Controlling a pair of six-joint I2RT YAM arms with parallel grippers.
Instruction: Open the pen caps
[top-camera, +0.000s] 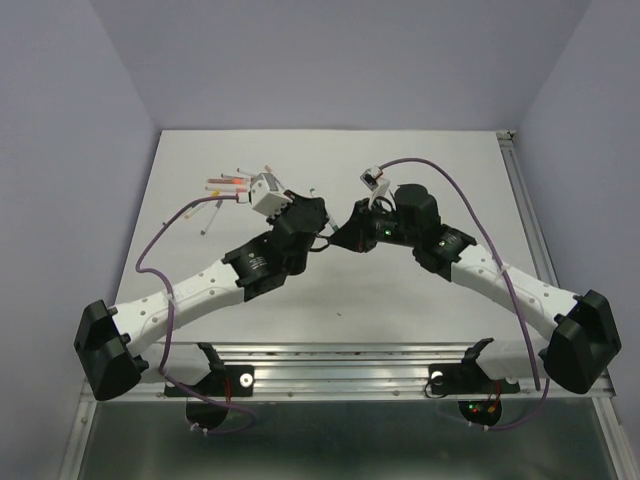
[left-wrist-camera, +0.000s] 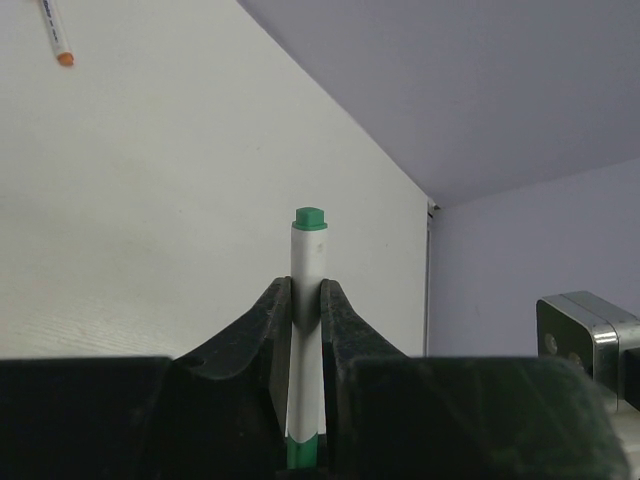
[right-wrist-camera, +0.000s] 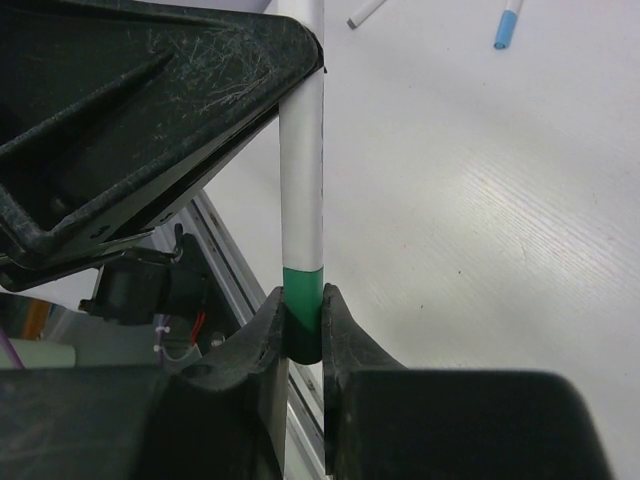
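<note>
Far left on the table (top-camera: 420, 290), loose pens (top-camera: 222, 186) lie in a scatter, pointing various ways. They are well apart from the two grippers, which meet over the middle.

The left gripper (left-wrist-camera: 307, 290) is closed on a white pen (left-wrist-camera: 308, 255), with its fingertips pinching the barrel from both sides. In the left wrist view the pen's long axis runs straight up the frame. A small green plug (left-wrist-camera: 310, 217) tops the free end above the fingers. The barrel runs down through the gap between them, and more green shows at the bottom edge.

In the right wrist view the same pen again stands upright in frame. The barrel rises to pass beside the left gripper's dark finger at the top. Its green cap (right-wrist-camera: 302, 285) is at the lower end, seated flush against the white barrel with no gap.

The right gripper (right-wrist-camera: 302, 300) is clamped tight on that cap, one finger on each side. The cap's lower part is sunk between the pads and only its upper band is exposed. The pen is held off the table between the two grips. From above it shows between the grippers, slanting from upper left to lower right.
</note>
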